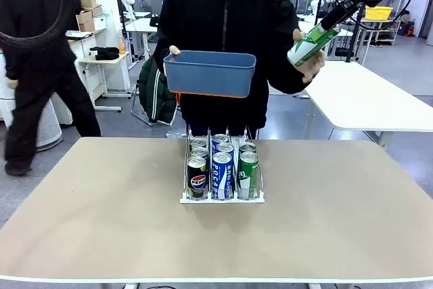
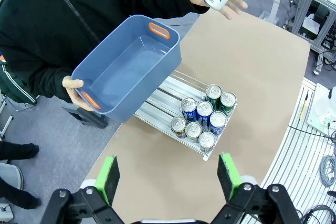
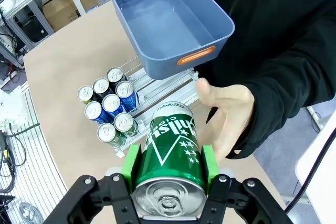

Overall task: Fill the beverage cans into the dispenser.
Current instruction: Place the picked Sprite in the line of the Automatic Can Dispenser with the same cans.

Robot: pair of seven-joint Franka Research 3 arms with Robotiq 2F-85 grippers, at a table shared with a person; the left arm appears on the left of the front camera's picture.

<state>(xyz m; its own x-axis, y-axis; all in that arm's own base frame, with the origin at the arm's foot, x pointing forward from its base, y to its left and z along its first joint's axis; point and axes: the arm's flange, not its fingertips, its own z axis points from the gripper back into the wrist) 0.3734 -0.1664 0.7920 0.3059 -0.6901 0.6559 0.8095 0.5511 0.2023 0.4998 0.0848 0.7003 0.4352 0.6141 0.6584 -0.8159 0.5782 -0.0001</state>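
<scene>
The right gripper (image 3: pixel 169 174) is clamped on a green can (image 3: pixel 170 163), high beside the person's open hand (image 3: pixel 226 116) and well above the dispenser (image 1: pixel 222 196). The left gripper (image 2: pixel 169 176) hangs with pads apart. Lowering into the green lane risks clipping the blue tub (image 1: pixel 210 72) held just over the rack.
</scene>
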